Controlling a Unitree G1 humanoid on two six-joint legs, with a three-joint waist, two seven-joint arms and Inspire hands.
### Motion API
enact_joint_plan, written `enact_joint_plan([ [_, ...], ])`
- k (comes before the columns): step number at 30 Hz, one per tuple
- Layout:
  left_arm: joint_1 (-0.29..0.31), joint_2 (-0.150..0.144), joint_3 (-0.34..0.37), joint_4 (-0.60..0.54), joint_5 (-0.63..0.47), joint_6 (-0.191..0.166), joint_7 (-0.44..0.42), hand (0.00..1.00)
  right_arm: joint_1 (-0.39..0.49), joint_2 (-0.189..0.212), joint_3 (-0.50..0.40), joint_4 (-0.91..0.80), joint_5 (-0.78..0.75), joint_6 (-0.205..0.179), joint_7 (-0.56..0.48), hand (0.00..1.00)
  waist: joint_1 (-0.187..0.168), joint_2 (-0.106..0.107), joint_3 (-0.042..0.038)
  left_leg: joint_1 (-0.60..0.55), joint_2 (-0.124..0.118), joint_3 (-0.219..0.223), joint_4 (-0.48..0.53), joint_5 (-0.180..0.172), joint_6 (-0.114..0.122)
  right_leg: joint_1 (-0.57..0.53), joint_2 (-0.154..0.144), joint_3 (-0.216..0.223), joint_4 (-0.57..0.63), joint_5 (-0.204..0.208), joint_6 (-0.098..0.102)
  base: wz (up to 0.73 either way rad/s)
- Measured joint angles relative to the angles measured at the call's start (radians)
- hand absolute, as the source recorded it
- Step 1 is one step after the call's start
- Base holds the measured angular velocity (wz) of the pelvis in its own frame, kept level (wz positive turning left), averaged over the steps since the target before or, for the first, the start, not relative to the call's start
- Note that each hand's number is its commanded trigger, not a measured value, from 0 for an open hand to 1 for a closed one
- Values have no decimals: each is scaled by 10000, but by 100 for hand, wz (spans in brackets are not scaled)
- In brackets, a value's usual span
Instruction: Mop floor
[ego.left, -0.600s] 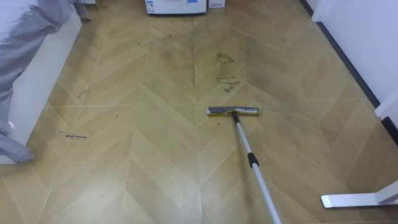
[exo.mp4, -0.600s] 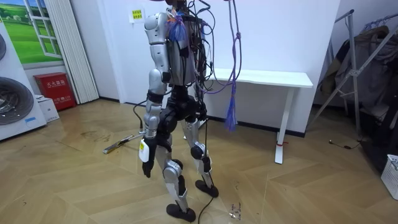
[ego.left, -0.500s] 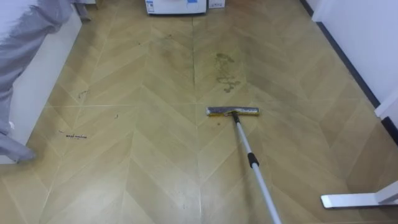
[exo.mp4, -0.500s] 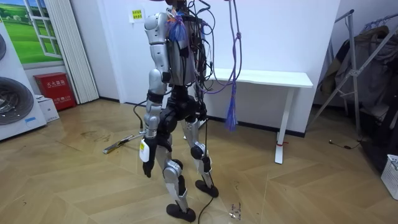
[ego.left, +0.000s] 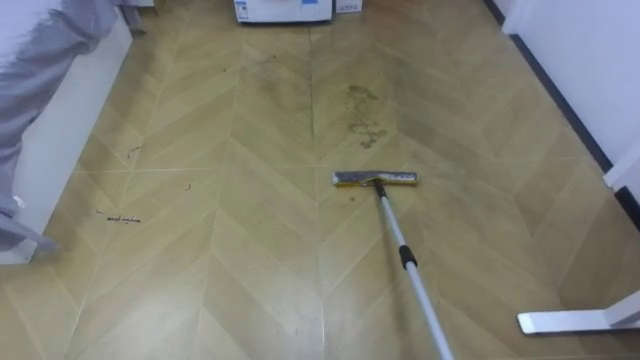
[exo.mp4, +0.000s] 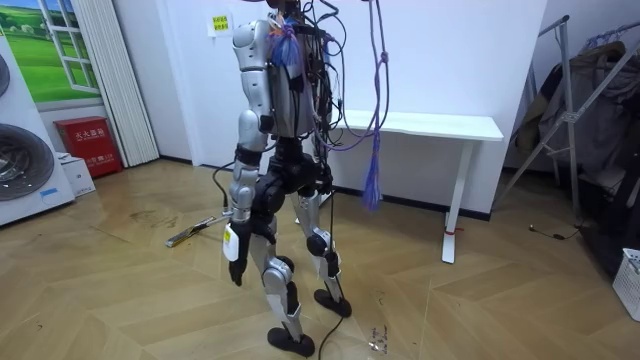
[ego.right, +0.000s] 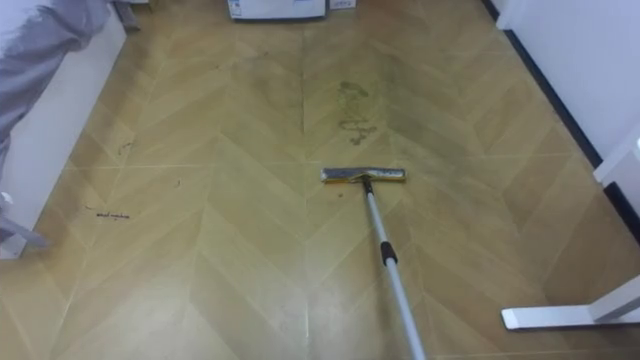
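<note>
A flat mop head (ego.left: 374, 179) rests on the wooden floor just below a dark smeared stain (ego.left: 362, 115). Its metal handle (ego.left: 410, 270) slants down to the lower right and leaves the eye view at the bottom edge. In the room view I stand upright facing the room view's left. There the mop head (exo.mp4: 185, 237) lies ahead of my feet, and the handle's upper end passes behind my hip. My left hand (exo.mp4: 234, 262) hangs beside my thigh, away from the mop.
A white bed or cabinet with grey cloth (ego.left: 40, 60) lines the left. A white appliance (ego.left: 283, 10) stands ahead, and a white table foot (ego.left: 570, 322) lies at lower right. A white desk (exo.mp4: 430, 126) is to my right and a clothes rack (exo.mp4: 590, 110) is behind me.
</note>
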Motion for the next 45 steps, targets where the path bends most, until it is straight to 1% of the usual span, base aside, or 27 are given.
enact_joint_plan([
  [4, -87, 49, -15, 0, -4, -15, 1, 0, -32, -16, 12, -1, 139, 1, 4, 100, -13, 13, 5, -210, 15, 1, 70, -1, 0, -207, 0, -24, 91, 0, 0, 0],
  [7, -169, 90, -16, 2, 40, -37, -1, 0, -152, -33, 16, 28, 174, 1, 20, 100, -8, 37, -12, -419, 20, 38, 187, -3, 4, -402, -2, -7, 143, 0, -1, 0],
  [8, -231, 91, -17, 2, 54, -38, -4, 0, -216, -38, 16, 122, 163, 1, 19, 100, -12, 109, -50, -521, 28, 39, 222, -2, 6, -527, -2, -2, 206, 0, 0, 0],
  [10, -301, 97, -24, 3, 56, -43, -4, 0, -302, -42, 19, 247, 166, 2, 20, 100, -13, 104, -34, -609, 45, 68, 247, 0, 8, -666, -3, 3, 309, 0, 0, -2],
  [15, -606, 107, -92, 25, 40, -52, 1, 0, -539, -68, 15, 343, 262, 2, -4, 100, 8, 159, -57, -1261, 92, 96, 540, -13, 27, -1258, -2, -36, 526, 0, -1, 0],
  [18, -754, 113, -104, 28, 54, -74, 5, 0, -648, -75, 15, 356, 432, 1, -13, 100, -11, 177, -13, -1627, 124, 91, 713, -17, 40, -1584, 11, -52, 626, 0, -1, 0],
  [19, -812, 115, -145, 26, 45, -87, 7, 0, -661, -88, 65, 354, 583, 0, -32, 100, -18, 216, -10, -1825, 142, 85, 771, -19, 43, -1748, 20, -75, 660, 1, -2, 4],
  [21, -961, 122, -300, 65, 37, -124, 14, 0, -728, -107, 114, 358, 663, -20, -98, 100, -45, 217, -12, -2178, 159, 11, 917, -28, 57, -2028, 42, -126, 702, 10, -17, 7],
  [22, -1126, 116, -405, 257, 38, -182, 23, 0, -760, -142, 109, 395, 680, -82, -112, 100, -47, 292, 14, -2377, 171, -30, 1099, -40, 74, -2202, 50, -123, 799, 12, -21, 8],
  [24, -1323, 75, -538, 538, 24, -260, 37, 0, -830, -252, 110, 471, 765, -232, -113, 100, -61, 385, 5, -2762, 216, -43, 1342, -73, 115, -2597, 55, -112, 1070, 9, -24, 2],
  [25, -1441, 64, -566, 617, 11, -286, 118, 0, -915, -295, 108, 511, 828, -269, -123, 100, -62, 452, 36, -2993, 224, -40, 1431, -75, 125, -2927, 37, -67, 1318, -5, -26, -9],
  [27, -1542, 69, -562, 664, -150, -288, 327, 0, -1085, -305, 118, 727, 975, -269, -140, 100, -52, 444, 71, -3264, 207, 1, 1595, -96, 167, -3375, -55, -27, 1800, -137, -32, -9],
  [28, -1616, 62, -536, 740, -408, -306, 480, 0, -1180, -284, 118, 900, 960, -267, -142, 100, -52, 410, 79, -3535, 183, -8, 1822, -159, 211, -3792, -146, 6, 2327, -331, -23, 0],
  [29, -1762, 9, -416, 865, -566, -312, 612, 0, -1188, -273, 110, 964, 965, -271, -158, 100, -41, 385, 85, -3886, 151, -25, 2143, -241, 234, -4253, -237, 12, 2933, -544, -74, 0],
  [30, -1821, -16, -341, 897, -627, -308, 668, 0, -1189, -270, 110, 1005, 972, -271, -181, 100, -41, 387, 87, -4097, 151, -35, 2350, -295, 247, -4506, -272, 11, 3217, -625, -69, 6],
  [31, -1860, -23, -291, 913, -784, -307, 793, 0, -1187, -264, 112, 1134, 988, -269, -239, 100, -40, 375, 89, -4483, 139, -37, 2740, -406, 256, -4941, -354, 18, 3743, -816, -101, 4],
  [32, -1859, -25, -290, 914, -806, -309, 843, 0, -1186, -269, 112, 1185, 993, -267, -269, 100, -34, 378, 88, -4697, 151, -36, 2948, -476, 252, -5179, -372, 40, 3992, -908, -96, -3],
  [33, -1867, -29, -295, 917, -1136, -298, 995, 0, -1182, -270, 119, 1212, 1061, -257, -365, 100, -45, 374, 101, -5444, 190, -91, 3649, -679, 224, -5930, -382, 193, 4688, -1207, -132, -3],
  [35, -1941, -41, -289, 990, -1250, -288, 1067, 0, -1177, -268, 119, 1241, 1110, -257, -402, 100, -56, 383, 106, -5958, 174, -264, 4114, -835, 185, -6351, -378, 235, 5070, -1488, -153, 4],
  [36, -2012, -56, -290, 1027, -1407, -260, 1106, 0, -1175, -273, 121, 1279, 1164, -257, -432, 100, -66, 382, 112, -6442, 175, -371, 4650, -975, 143, -6781, -387, 263, 5559, -1791, -233, 13],
  [38, -2030, -68, -311, 1087, -1695, -268, 1301, 0, -1165, -269, 257, 1308, 1433, -256, -521, 100, -40, 378, 110, -7214, 228, -455, 5578, -1210, 48, -7550, -417, 256, 6602, -2213, -381, 11],
  [40, -2032, -79, -389, 1158, -1979, -256, 1417, 0, -1167, -264, 340, 1308, 1604, -257, -663, 100, -2, 367, 103, -7632, 281, -478, 6123, -1331, -18, -8006, -447, 264, 7289, -2474, -489, 4],
  [41, -2018, -77, -435, 1178, -2197, -255, 1510, 0, -1175, -262, 551, 1308, 1845, -257, -781, 100, 79, 380, 95, -7847, 305, -577, 6404, -1380, -86, -8218, -434, 250, 7637, -2603, -593, 6],
  [42, -2014, -62, -512, 1187, -2344, -255, 1554, 0, -1186, -263, 677, 1311, 1996, -251, -824, 100, 102, 392, 99, -7944, 322, -599, 6566, -1403, -127, -8293, -418, 227, 7805, -2668, -632, 4],
  [43, -1981, -44, -610, 1194, -2410, -254, 1606, 0, -1192, -236, 797, 1321, 2158, -241, -908, 100, 237, 422, 97, -8112, 375, -722, 6914, -1465, -235, -8435, -372, 174, 8135, -2816, -747, 9],
  [44, -1954, -43, -689, 1201, -2618, -248, 1696, 0, -1338, -219, 780, 1362, 2184, -218, -992, 100, 306, 427, 96, -8243, 382, -845, 7204, -1507, -311, -8550, -381, 99, 8461, -2991, -918, 9],
  [45, -1939, -35, -743, 1231, -2741, -240, 1728, 0, -1455, -216, 750, 1443, 2184, -205, -1013, 100, 313, 416, 104, -8297, 385, -872, 7370, -1508, -331, -8608, -395, 103, 8626, -3080, -988, 9],
])
